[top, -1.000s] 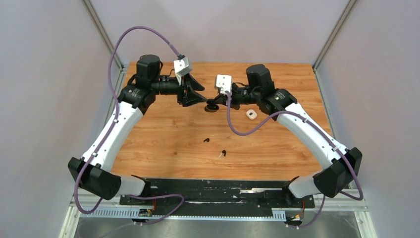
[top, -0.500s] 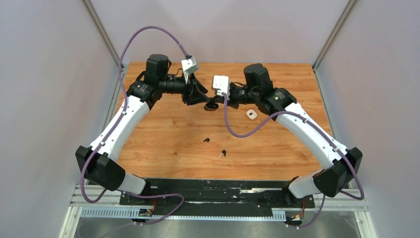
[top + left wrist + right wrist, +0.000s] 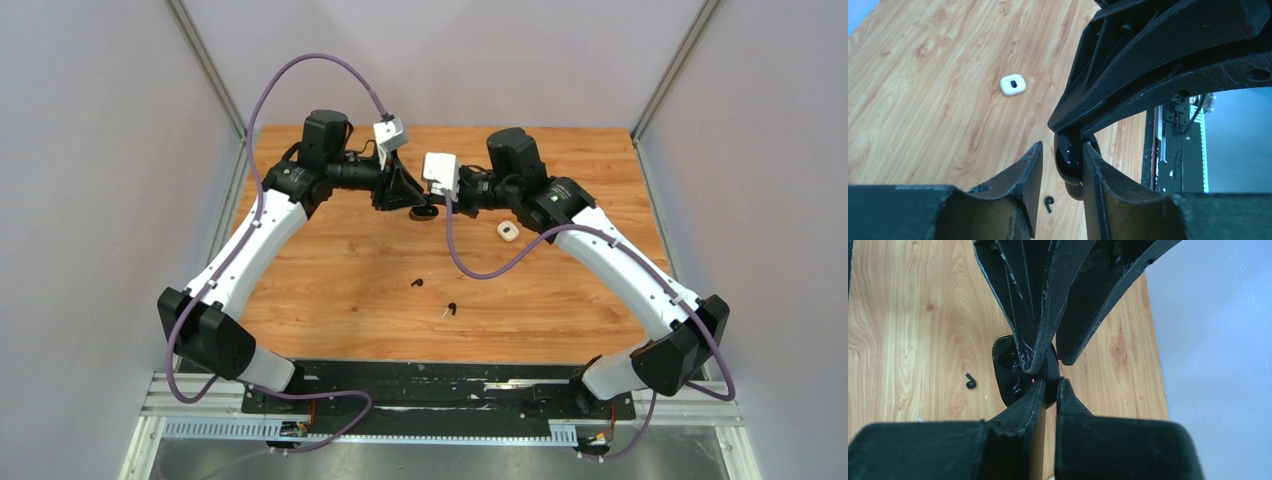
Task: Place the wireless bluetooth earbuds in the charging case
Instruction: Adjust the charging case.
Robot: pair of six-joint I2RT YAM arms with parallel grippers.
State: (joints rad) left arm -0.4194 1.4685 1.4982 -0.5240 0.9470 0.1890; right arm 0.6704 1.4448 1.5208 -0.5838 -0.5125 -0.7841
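The black charging case (image 3: 424, 213) hangs open high above the far middle of the table. My right gripper (image 3: 1052, 380) is shut on its upright lid (image 3: 1050, 371), and the tray with its two wells (image 3: 1009, 374) juts out to the left. My left gripper (image 3: 1062, 145) straddles the glossy case body (image 3: 1069, 159). Its right finger (image 3: 1098, 185) touches the case and a gap remains at its left finger (image 3: 1025, 175). Two black earbuds (image 3: 416, 284) (image 3: 452, 307) lie on the wood nearer the arms, with a tiny white earbud (image 3: 443, 314) beside one.
A closed white charging case (image 3: 508, 231) lies on the table under the right arm, also in the left wrist view (image 3: 1012, 84). Purple cables loop over both arms. Grey walls close in the table on three sides.
My left arm has edged right with its jaws at the black case, and those jaws have narrowed. My right gripper has shifted slightly left, still holding the case.
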